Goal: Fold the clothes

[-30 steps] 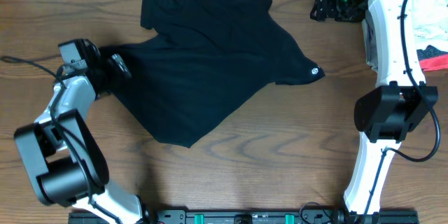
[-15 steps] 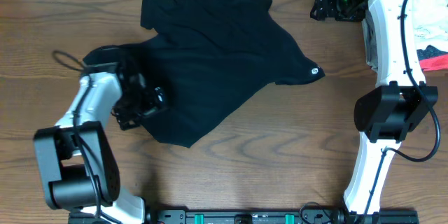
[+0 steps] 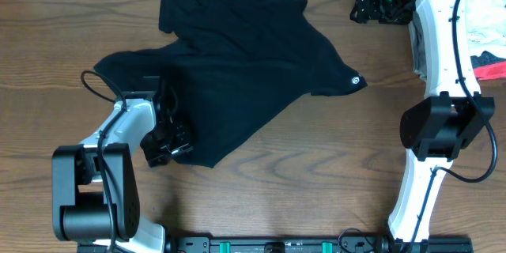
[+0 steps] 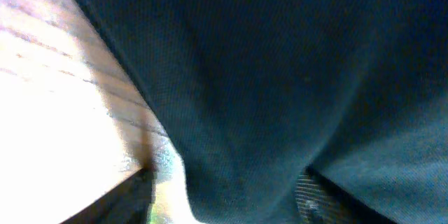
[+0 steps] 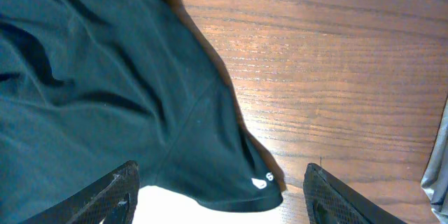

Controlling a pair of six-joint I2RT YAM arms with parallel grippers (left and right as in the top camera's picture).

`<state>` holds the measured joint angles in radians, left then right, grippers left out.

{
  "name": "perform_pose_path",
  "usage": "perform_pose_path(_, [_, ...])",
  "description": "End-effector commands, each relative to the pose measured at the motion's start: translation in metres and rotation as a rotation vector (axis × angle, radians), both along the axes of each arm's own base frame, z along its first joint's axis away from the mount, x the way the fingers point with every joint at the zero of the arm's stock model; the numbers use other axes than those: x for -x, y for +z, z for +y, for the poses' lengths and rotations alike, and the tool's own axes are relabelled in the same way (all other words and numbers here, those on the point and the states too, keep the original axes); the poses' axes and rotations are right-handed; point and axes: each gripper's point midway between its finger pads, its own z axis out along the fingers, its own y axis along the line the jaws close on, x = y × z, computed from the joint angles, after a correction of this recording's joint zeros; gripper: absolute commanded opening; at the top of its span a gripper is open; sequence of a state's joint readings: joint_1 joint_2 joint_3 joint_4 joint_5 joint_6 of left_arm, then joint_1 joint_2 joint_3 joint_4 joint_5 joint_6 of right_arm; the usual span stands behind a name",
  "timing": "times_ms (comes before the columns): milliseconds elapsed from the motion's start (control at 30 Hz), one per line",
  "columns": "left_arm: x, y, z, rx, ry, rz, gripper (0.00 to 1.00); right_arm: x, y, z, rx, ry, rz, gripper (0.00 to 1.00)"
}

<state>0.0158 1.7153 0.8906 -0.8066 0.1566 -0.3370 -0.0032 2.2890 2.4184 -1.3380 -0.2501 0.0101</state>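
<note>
The black shirt (image 3: 237, 63) lies spread over the table's left and middle, a white logo (image 3: 356, 81) on its right sleeve. My left gripper (image 3: 170, 133) is low over the shirt's lower-left edge. In the left wrist view the black fabric (image 4: 280, 77) bulges between the left gripper (image 4: 224, 199), a bright gap showing beside one finger (image 4: 126, 199). My right gripper (image 3: 370, 5) hangs open at the back right. In the right wrist view the right gripper (image 5: 222, 206) holds nothing, and the logo sleeve (image 5: 260, 180) lies far below it.
Other garments lie at the right edge: white cloth (image 3: 484, 12) and a red piece (image 3: 490, 67). The right arm's body (image 3: 439, 126) stands on the right side. A thin cable (image 3: 88, 87) loops beside the left arm. Bare wood (image 3: 316, 174) runs along the front.
The left gripper travelled from the shirt's left edge toward the front, onto its lower-left edge, and its jaws have narrowed. The shirt's left part lies as it did before. The right arm stayed still.
</note>
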Motion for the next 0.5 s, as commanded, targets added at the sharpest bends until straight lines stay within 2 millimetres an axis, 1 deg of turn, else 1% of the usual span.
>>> perform_pose_path(0, [0.008,-0.011,0.001,-0.011,0.020,0.030,0.49,0.001,-0.004,0.002,0.008,0.018,0.006,0.73])
perform_pose_path(33, [0.009,-0.010,0.001,-0.011,0.019,0.030,0.36,0.001,-0.004,0.002,0.008,0.018,0.007,0.73])
perform_pose_path(67, [0.009,-0.011,0.002,-0.013,0.018,0.030,0.27,0.001,-0.004,0.002,0.008,0.018,0.008,0.73])
perform_pose_path(100, [0.009,-0.011,0.003,-0.023,0.017,0.030,0.21,0.001,-0.005,0.002,0.008,0.018,0.009,0.73])
perform_pose_path(167, [0.009,-0.011,0.013,-0.072,0.015,0.031,0.09,0.002,-0.005,0.002,0.008,0.018,0.011,0.73])
perform_pose_path(200, [0.010,-0.011,0.021,-0.103,0.018,0.035,0.06,0.002,-0.005,0.002,0.008,0.018,0.012,0.73])
perform_pose_path(367, [0.016,-0.010,0.062,-0.209,0.105,0.055,0.06,0.002,-0.006,0.001,0.012,0.017,0.016,0.73])
perform_pose_path(467, [0.016,-0.010,0.096,-0.251,0.217,0.037,0.06,0.002,-0.006,0.001,0.011,0.017,0.015,0.73])
